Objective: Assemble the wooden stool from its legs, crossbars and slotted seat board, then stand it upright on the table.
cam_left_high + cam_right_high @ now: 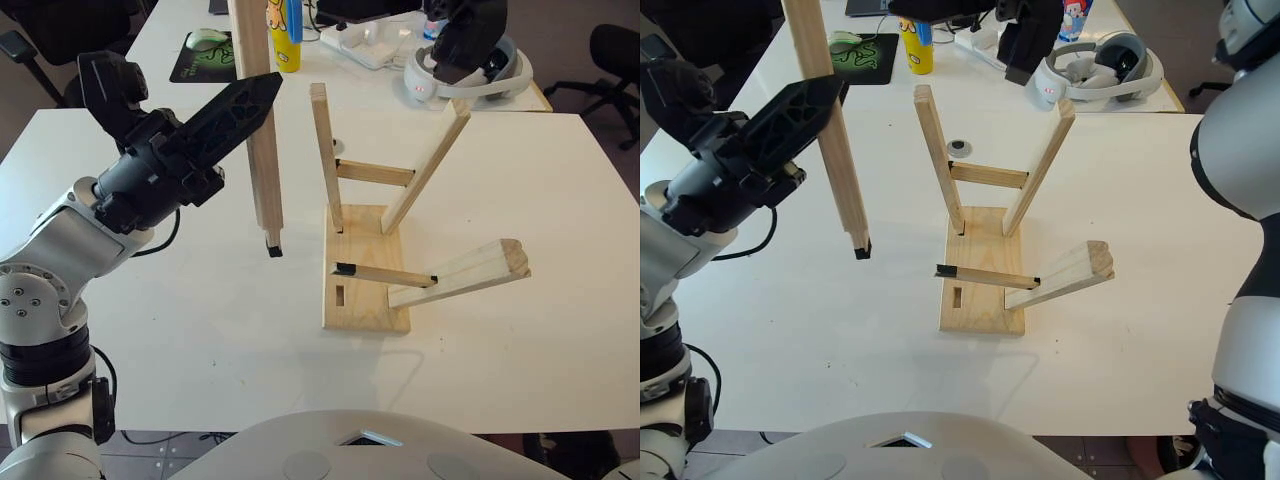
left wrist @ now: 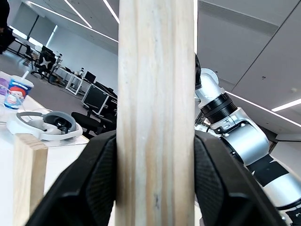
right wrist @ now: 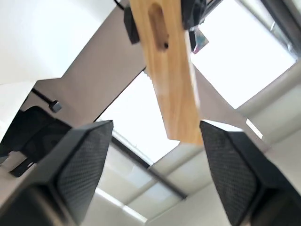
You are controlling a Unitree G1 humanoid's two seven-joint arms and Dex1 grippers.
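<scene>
My left gripper [image 2: 155, 141] is squeezed tight on a long pale wooden leg [image 1: 265, 170]. It holds the leg straight up over the white table [image 1: 150, 330], left of the flat pale slotted seat board [image 1: 365, 315] near the table's middle. My right gripper [image 3: 155, 127] is partly open and empty. Three legs stand on the board. A white headset [image 1: 1110, 55] sits on the desk [image 1: 165, 30] behind.

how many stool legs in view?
4. Held leg clamped upright in the left gripper; left standing leg and right standing leg standing on the seat board; third leg standing at the board's right edge.
</scene>
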